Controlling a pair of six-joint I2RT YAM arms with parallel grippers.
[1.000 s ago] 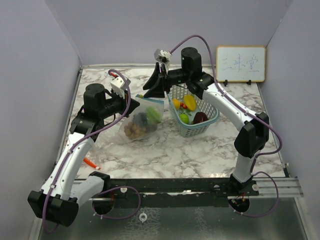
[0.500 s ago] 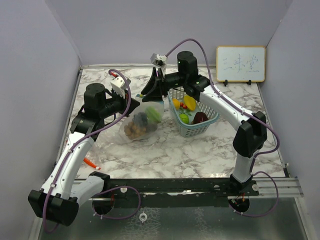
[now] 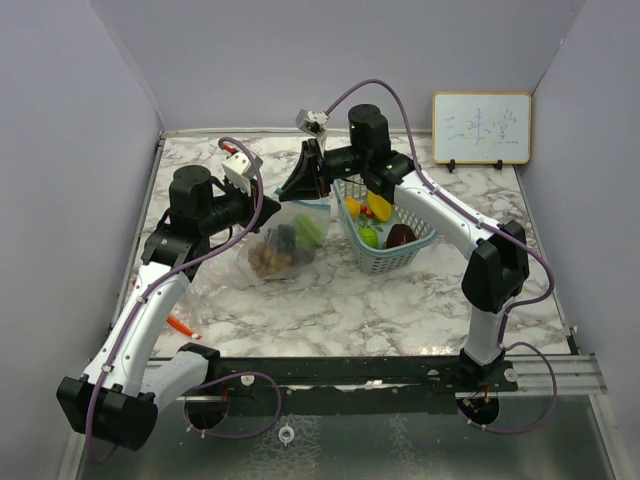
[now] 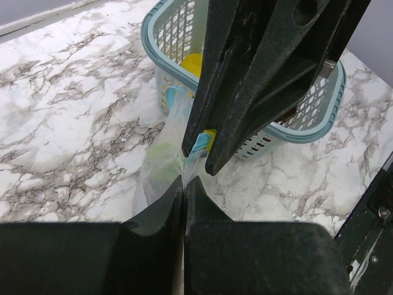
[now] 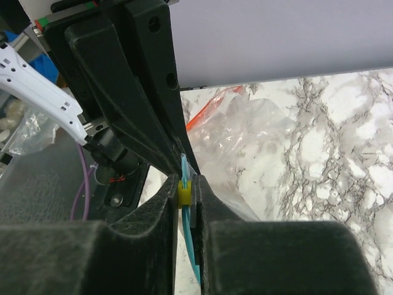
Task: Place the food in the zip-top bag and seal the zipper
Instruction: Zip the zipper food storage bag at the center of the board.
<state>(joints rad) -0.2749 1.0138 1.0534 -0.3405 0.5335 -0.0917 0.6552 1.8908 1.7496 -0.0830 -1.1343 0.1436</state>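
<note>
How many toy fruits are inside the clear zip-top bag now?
3 in the clear zip-top bag: tan-brown berry cluster at the near left, dark purple grape bunch in the middle, green elongated toy at the right. More could be hidden.

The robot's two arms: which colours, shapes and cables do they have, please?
The left arm and right arm both have white link shells between black rounded joint housings. A purple cable runs along each. The left gripper and right gripper are matte black and taper like wedges. A small white camera module sits at each wrist.
</note>
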